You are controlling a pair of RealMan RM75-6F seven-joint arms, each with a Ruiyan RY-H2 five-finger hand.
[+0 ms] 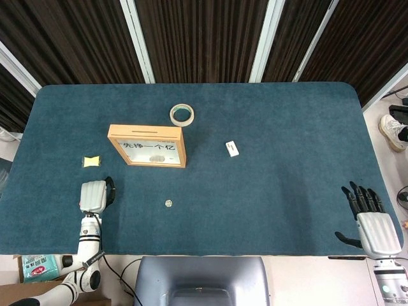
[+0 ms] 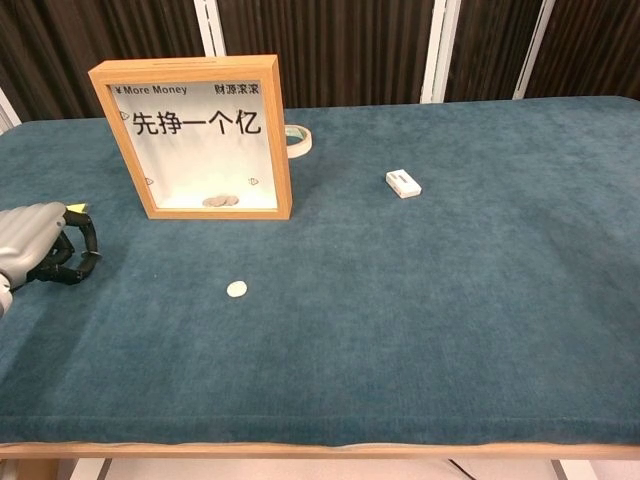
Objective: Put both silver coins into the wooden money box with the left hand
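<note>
Two silver-backed robot hands with black fingers

The left hand [image 1: 95,195] has a smooth, light grey metallic shell over its back and black fingers [image 2: 78,252] built of jointed segments; behind it a white and silver wrist section runs into a rounded white arm link, with a thin black cable trailing beside that link and a small dark label on the forearm. The right hand [image 1: 373,224] wears the same pale grey back plate, ribbed faintly along its length, with glossy black fingers [image 1: 361,196] ahead of it and a black thumb at its inner side; below it sits a white wrist collar.
</note>
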